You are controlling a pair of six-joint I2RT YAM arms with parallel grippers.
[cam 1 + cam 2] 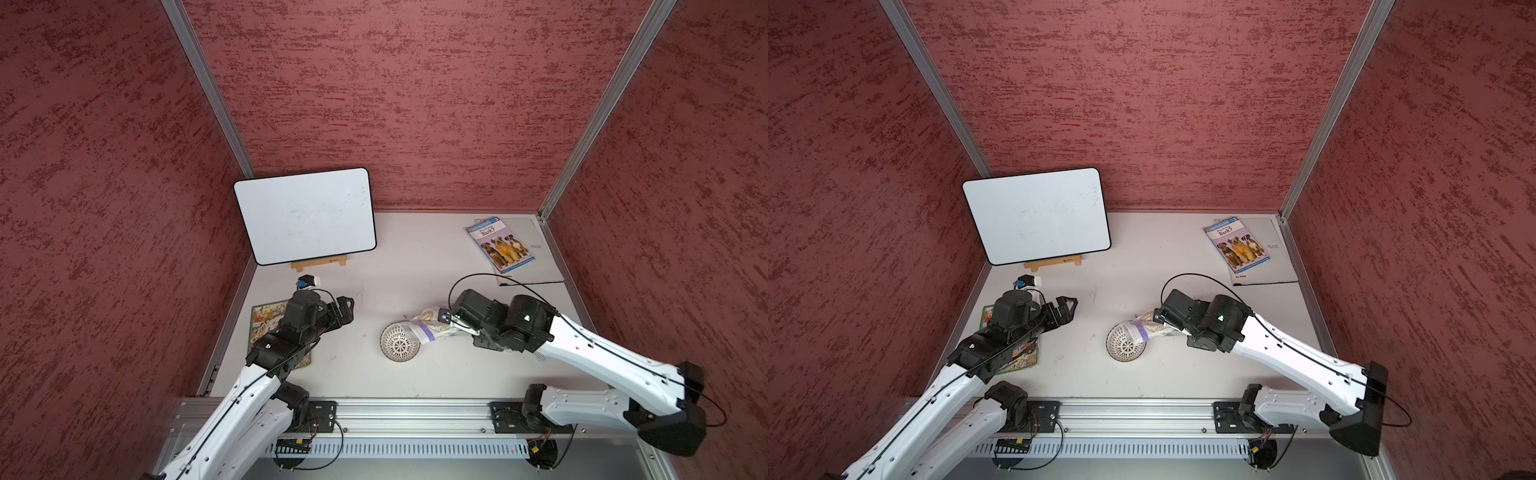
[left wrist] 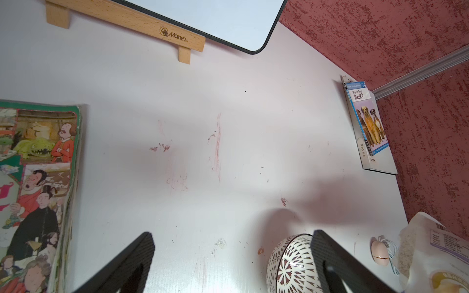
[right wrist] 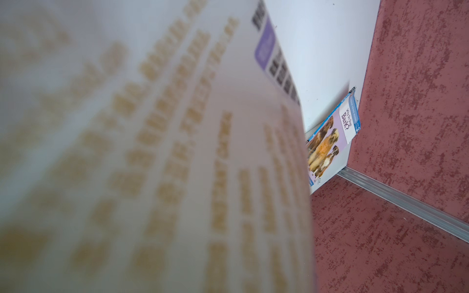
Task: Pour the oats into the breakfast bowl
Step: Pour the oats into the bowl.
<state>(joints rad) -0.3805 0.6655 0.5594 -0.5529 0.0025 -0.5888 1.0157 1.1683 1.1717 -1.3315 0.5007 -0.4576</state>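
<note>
Counted: one patterned bowl (image 1: 395,345), one oat pouch (image 1: 424,332), one whiteboard (image 1: 305,216), one wooden easel (image 1: 319,263), one dog book (image 1: 500,245), one illustrated book (image 1: 262,324), one flat grey case (image 1: 540,257), one pink disc (image 2: 380,253).

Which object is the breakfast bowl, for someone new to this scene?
Start at the whiteboard propped at the back, then look nearer and rightward. The breakfast bowl is the round white dish beneath the mouth of the tipped white pouch; its dark lattice pattern sets it apart from the plain pink disc nearby.
</note>
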